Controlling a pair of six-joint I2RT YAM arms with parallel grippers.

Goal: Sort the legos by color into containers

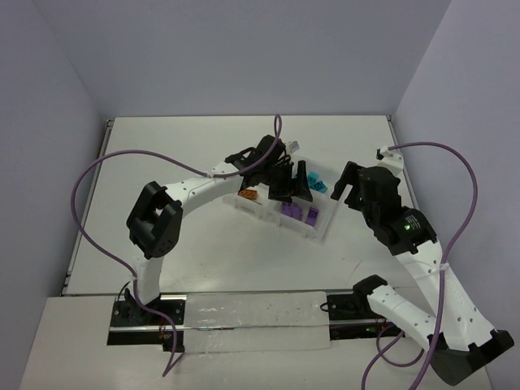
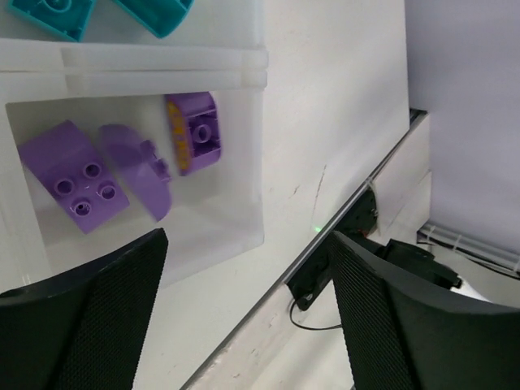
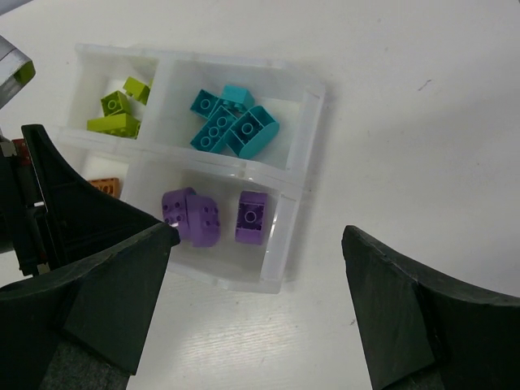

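Top external view: the white tray (image 1: 327, 221) sits on the table (image 1: 203, 146), a bit right of the middle. The left gripper (image 1: 292, 188) hangs right over it, fingers spread with nothing between them. The right gripper (image 1: 348, 185) is just beside the tray's right end, also spread and empty. You can make out teal legos (image 1: 318, 185), purple legos (image 1: 297, 214) and an orange lego (image 1: 249, 195), each colour in its own compartment. A clear strip (image 1: 260, 321) with black brackets runs along the near edge.

Left wrist view: three purple legos (image 2: 77, 175) lie loose in one compartment, with the teal legos (image 2: 49, 12) across the divider. The left gripper (image 2: 248, 244) is wide apart and gripping nothing.

Right wrist view: all four compartments show here. Lime green legos (image 3: 118, 110) are next to the teal legos (image 3: 231, 126), and the purple legos (image 3: 195, 215) sit below the teal. The orange lego (image 3: 106, 187) is below the lime, half hidden by the other arm. The right gripper (image 3: 260, 236) is spread wide and empty.
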